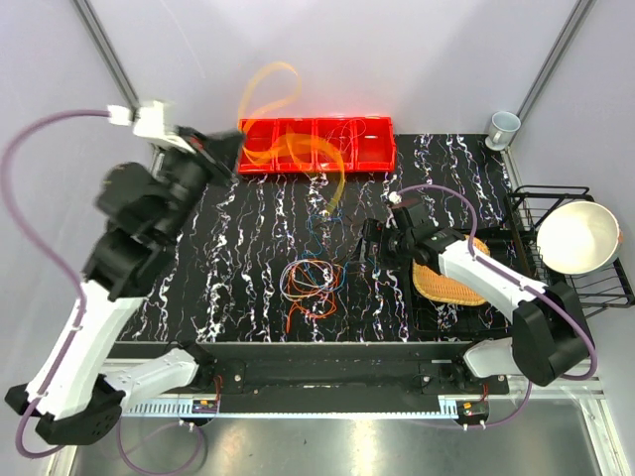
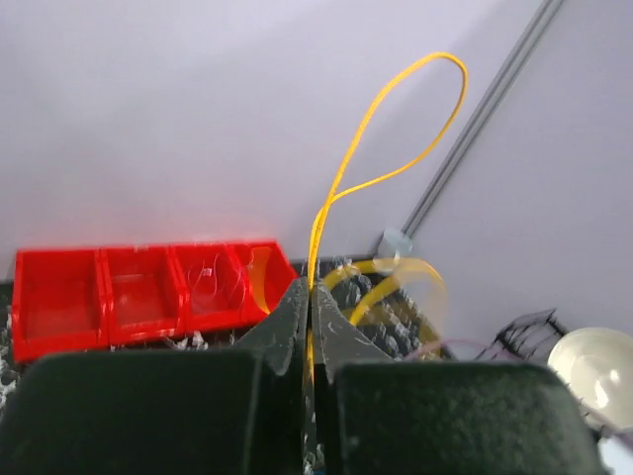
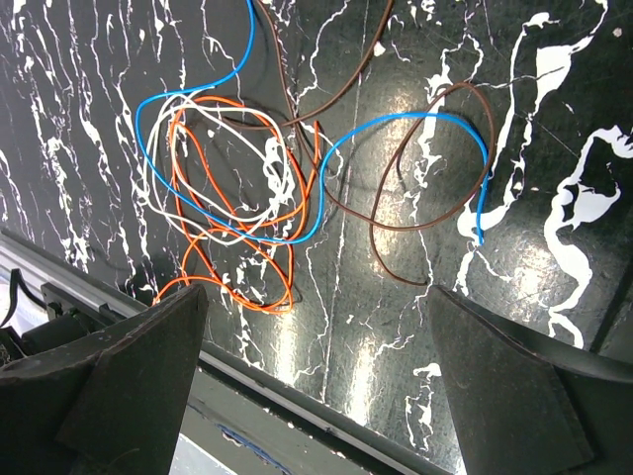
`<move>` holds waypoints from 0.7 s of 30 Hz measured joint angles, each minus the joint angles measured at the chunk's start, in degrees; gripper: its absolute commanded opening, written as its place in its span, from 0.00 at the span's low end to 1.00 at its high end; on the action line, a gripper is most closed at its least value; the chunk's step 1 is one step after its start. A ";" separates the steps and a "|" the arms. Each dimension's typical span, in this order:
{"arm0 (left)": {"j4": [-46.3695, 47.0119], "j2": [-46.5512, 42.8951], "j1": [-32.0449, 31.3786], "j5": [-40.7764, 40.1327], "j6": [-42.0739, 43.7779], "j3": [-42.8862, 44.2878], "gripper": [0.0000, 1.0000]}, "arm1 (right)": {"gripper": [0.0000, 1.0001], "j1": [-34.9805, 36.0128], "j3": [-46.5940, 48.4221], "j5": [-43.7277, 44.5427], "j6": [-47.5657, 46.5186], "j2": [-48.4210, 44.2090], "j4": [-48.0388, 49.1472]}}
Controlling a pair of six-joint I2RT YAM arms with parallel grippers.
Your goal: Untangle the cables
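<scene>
Left wrist: pinched yellow cable (image 2: 333,198) tight in L gripper (image 2: 308,287), raised high to draw it free; held R gripper (image 3: 316,297) wide open, empty, over tangle (image 3: 227,198).

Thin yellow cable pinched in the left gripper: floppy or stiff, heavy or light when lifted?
Probably springy rather than limp: above the shut left gripper the thin yellow cable stands in an open loop, unsupported. Likely light, being so thin. It may whip about when swung: the top view shows it smeared into wide bands.
</scene>
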 measured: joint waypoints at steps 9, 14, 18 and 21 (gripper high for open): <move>8.24 1.05 0.00 7.32 -4.31 -39.36 0.00 | 1.00 0.00 0.11 0.09 -0.09 -2.62 -0.04; 15.43 9.03 0.00 14.62 -7.39 -53.00 0.00 | 1.00 0.00 0.26 -0.48 -0.15 -4.61 0.09; 23.91 13.66 0.00 20.00 -7.72 -56.08 0.00 | 0.98 0.00 -0.07 -3.32 -0.07 -5.44 2.21; 32.85 15.21 0.00 24.81 -7.82 -58.42 0.00 | 0.97 0.00 -1.07 -6.08 0.11 -5.60 5.27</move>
